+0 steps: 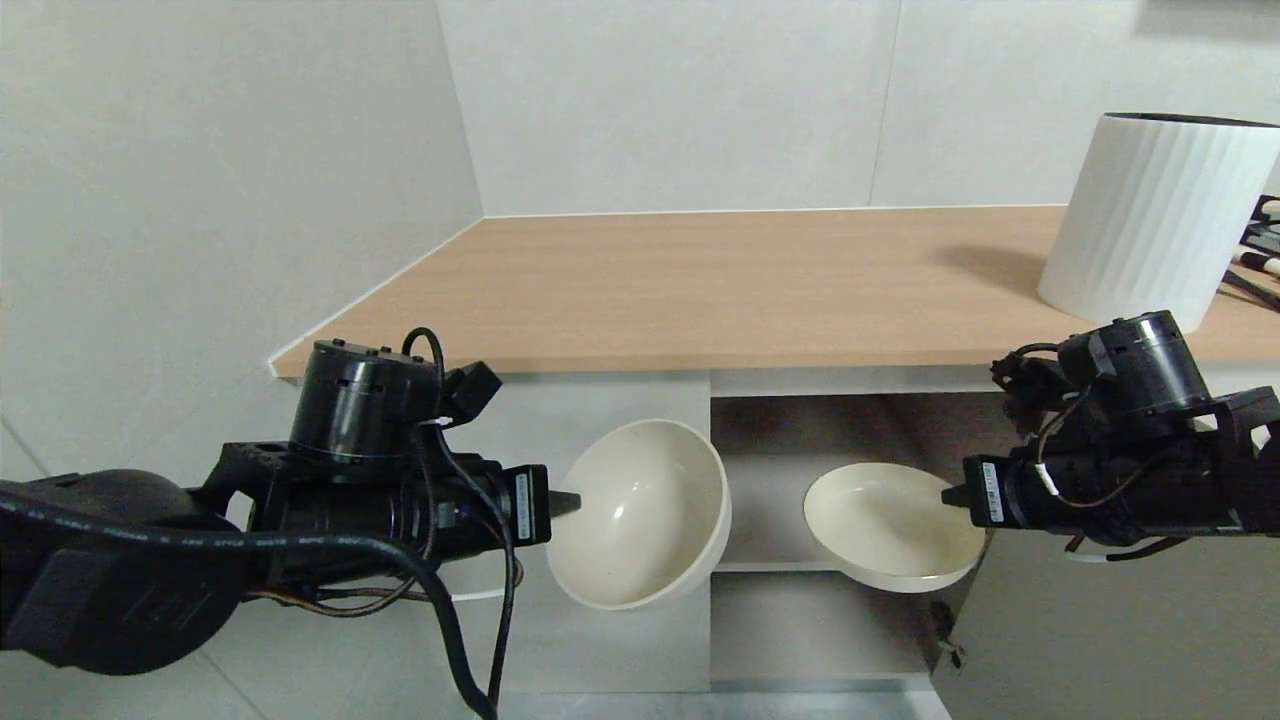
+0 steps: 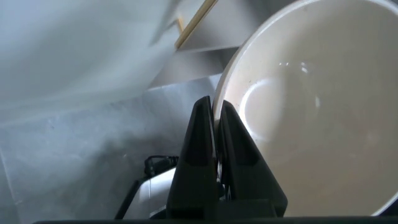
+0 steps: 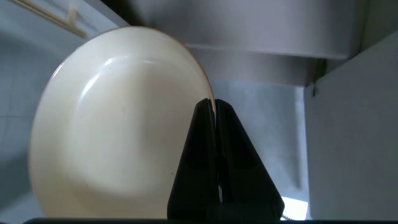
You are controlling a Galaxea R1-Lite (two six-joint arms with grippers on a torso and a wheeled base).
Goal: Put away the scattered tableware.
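Lower centre-left, the left gripper (image 1: 571,500) clamps the rim of a tilted bowl (image 1: 645,520); centre-right, the right gripper (image 1: 950,492) clamps a plate (image 1: 885,525) by its rim. Such edge-only grips could let either dish swing and strike the cabinet shelf (image 1: 762,566) behind.

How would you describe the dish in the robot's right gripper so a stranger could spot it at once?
Start at the wooden countertop and look below it to the open cabinet. In front of that opening the right gripper pinches the rim of a cream plate. It is shallow and nearly flat, unlike the deep bowl the left gripper holds beside it.
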